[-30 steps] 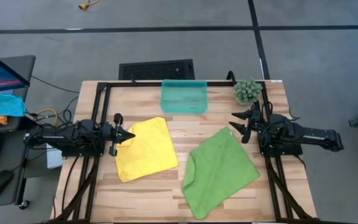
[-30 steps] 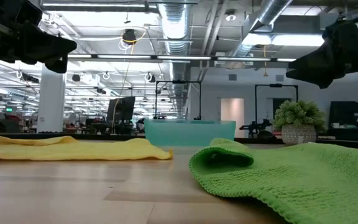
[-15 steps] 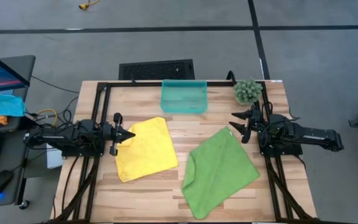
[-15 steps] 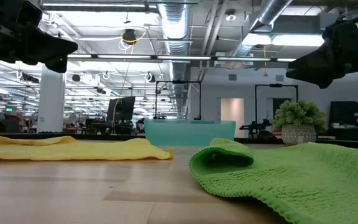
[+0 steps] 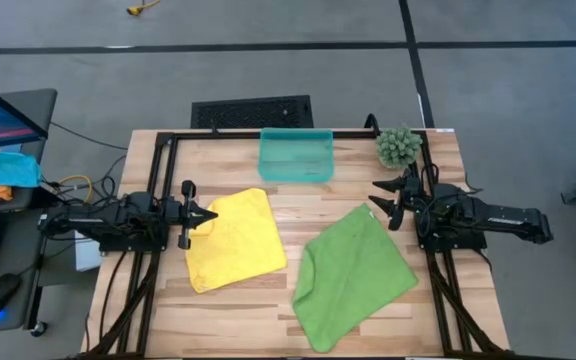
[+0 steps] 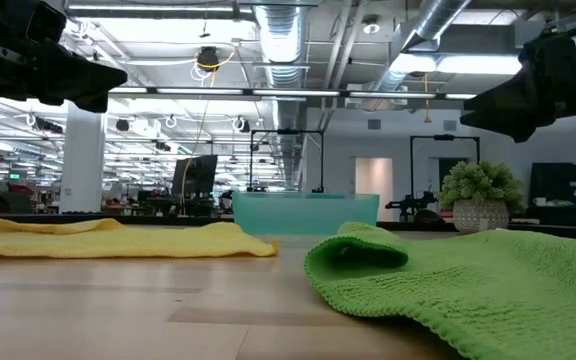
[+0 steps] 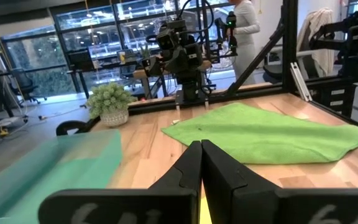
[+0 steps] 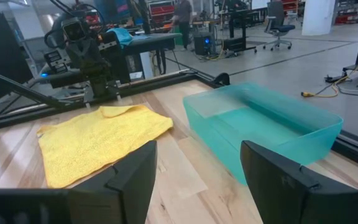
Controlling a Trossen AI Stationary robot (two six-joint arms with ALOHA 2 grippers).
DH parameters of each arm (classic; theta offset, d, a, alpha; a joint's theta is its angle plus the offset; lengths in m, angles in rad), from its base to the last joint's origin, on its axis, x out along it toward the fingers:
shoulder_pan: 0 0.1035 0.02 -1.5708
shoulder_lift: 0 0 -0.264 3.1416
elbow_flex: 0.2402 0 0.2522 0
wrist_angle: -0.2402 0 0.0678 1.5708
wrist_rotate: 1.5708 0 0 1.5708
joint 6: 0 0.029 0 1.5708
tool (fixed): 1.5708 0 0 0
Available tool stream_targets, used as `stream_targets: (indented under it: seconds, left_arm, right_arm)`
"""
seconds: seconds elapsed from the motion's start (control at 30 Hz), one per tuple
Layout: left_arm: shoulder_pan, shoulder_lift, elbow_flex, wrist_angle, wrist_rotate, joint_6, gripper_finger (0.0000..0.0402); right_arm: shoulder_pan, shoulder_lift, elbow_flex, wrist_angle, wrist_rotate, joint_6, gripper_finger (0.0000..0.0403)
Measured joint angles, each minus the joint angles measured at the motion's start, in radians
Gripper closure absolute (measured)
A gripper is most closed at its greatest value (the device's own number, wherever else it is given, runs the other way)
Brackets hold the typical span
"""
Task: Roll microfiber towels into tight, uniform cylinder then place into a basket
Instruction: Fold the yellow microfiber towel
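The left gripper [image 5: 204, 214], fingers pressed together on nothing, hovers at the nine o'clock edge of the yellow towel [image 5: 234, 240]; across the last second only a slight creep of this arm toward the cloth shows in the low view. The right gripper [image 5: 380, 199], spread wide and empty, has not moved and sits just off the twelve o'clock corner of the green towel [image 5: 352, 275], which has one folded lip near its nine o'clock side. Both towels lie flat and unrolled, so I judge that rolling has not begun. The basket [image 5: 295, 155] waits empty at twelve o'clock of the table [image 5: 228, 310], beside a small potted plant [image 5: 398, 146].
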State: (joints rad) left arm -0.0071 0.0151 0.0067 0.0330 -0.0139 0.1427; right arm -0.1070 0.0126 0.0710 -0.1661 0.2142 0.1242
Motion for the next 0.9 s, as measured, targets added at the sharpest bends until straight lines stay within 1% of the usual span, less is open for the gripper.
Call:
stream_targets:
  seconds: [0.27, 0.43, 0.5, 0.63, 0.8, 0.9]
  left_arm:
    - [0.0, 0.0, 0.0, 0.0, 0.006, -0.019, 0.0401]
    - [0.0, 0.0, 0.0, 0.009, 0.074, -0.059, 0.04]
    - [0.0, 0.0, 0.0, 0.013, 0.093, -0.06, 0.0392]
    - [0.0, 0.0, 0.0, 0.011, 0.08, -0.077, 0.0352]
    - [0.0, 0.0, 0.0, 0.011, 0.024, -0.111, 0.0276]
    - [0.0, 0.0, 0.0, 0.01, -0.003, -0.112, 0.0238]
  right_arm:
    - [0.0, 0.0, 0.0, 0.0, 0.0, 0.0, 0.0148]
    - [0.0, 0.0, 0.0, 0.0, 0.0, 0.0, 0.0148]
    - [0.0, 0.0, 0.0, 0.0, 0.0, 0.0, 0.0148]
    - [0.0, 0.0, 0.0, 0.0, 0.0, 0.0, 0.0148]
    - [0.0, 0.0, 0.0, 0.0, 0.0, 0.0, 0.0148]
    - [0.0, 0.0, 0.0, 0.0, 0.0, 0.0, 0.0148]
